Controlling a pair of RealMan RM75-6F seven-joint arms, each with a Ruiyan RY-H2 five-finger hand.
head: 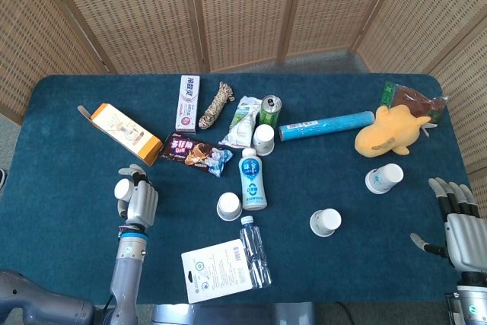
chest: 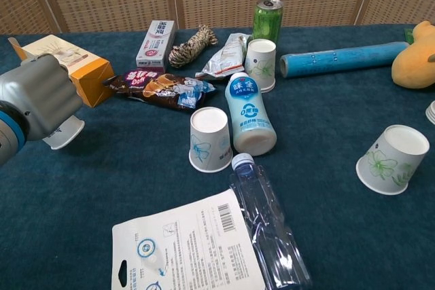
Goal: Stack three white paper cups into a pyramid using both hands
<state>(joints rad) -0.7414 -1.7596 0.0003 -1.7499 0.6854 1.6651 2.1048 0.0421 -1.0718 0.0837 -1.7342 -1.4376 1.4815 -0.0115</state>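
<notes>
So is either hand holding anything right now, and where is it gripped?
The left hand grips a white paper cup around its side wall. The right hand holds nothing.

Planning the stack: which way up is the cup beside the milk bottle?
Upside down. The cup stands on its wide rim with its flat base on top, beside the lying milk bottle.

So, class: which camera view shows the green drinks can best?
The chest view: the green drinks can stands upright at the back of the table, its whole side showing, beside a white paper cup. The head view looks down on it, giving mainly the silver top and little of the side.
</notes>
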